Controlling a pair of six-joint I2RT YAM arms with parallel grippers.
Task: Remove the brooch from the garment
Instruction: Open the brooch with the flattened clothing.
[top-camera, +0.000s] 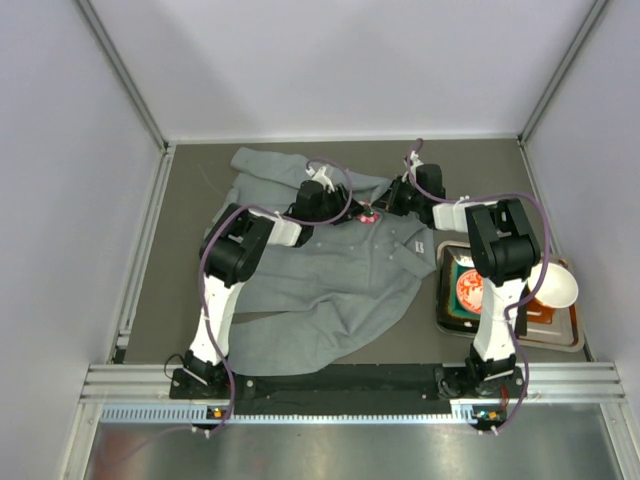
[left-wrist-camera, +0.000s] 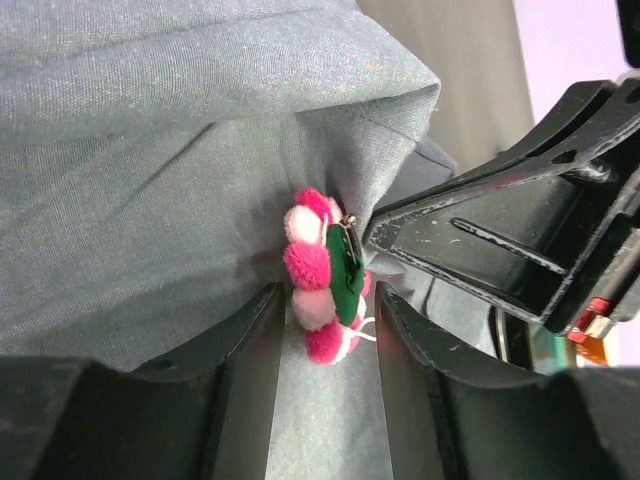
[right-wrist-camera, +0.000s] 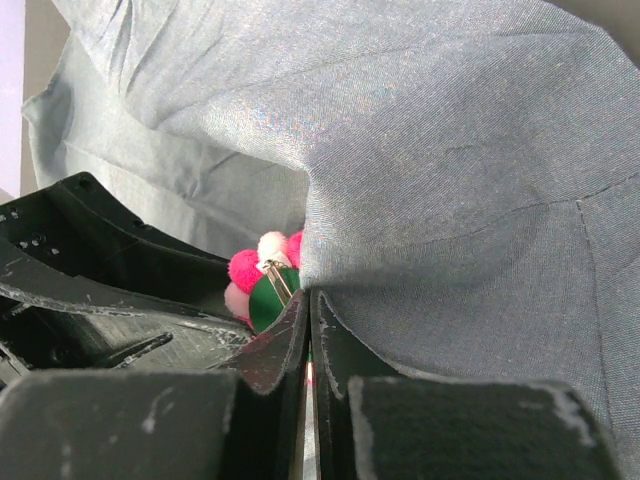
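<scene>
Between the left jaws, low in the gap, stands the brooch (left-wrist-camera: 320, 275), seen edge-on from the left wrist: magenta and pale pink pompoms on one face, a green backing and a small metal clasp on the other. The left jaws are set narrow, one finger (left-wrist-camera: 240, 350) just beside the pompom face and the other just beside the green backing. A sliver of grey cloth shows along the pompom side, and whether the pads actually press the pin cannot be told. The brooch is pinned to the garment (left-wrist-camera: 150, 200), whose grey fabric rises in a peaked fold just beyond the clasp. The right jaws come in from the opposite side, their tips against that fold and right beside the clasp. In the right wrist view they are drawn almost together, only a hairline slit between them, with the edge of the grey cloth running down into the slit, so they are pinching the garment. From there the pompoms and green backing peek out just outside the tips, on the left jaws' side. The rest of the shirt lies rumpled on the bench (top-camera: 200, 170) beneath both sets of jaws. A tray (top-camera: 575, 338) holding a white bowl (top-camera: 553, 285) sits well apart from them.
</scene>
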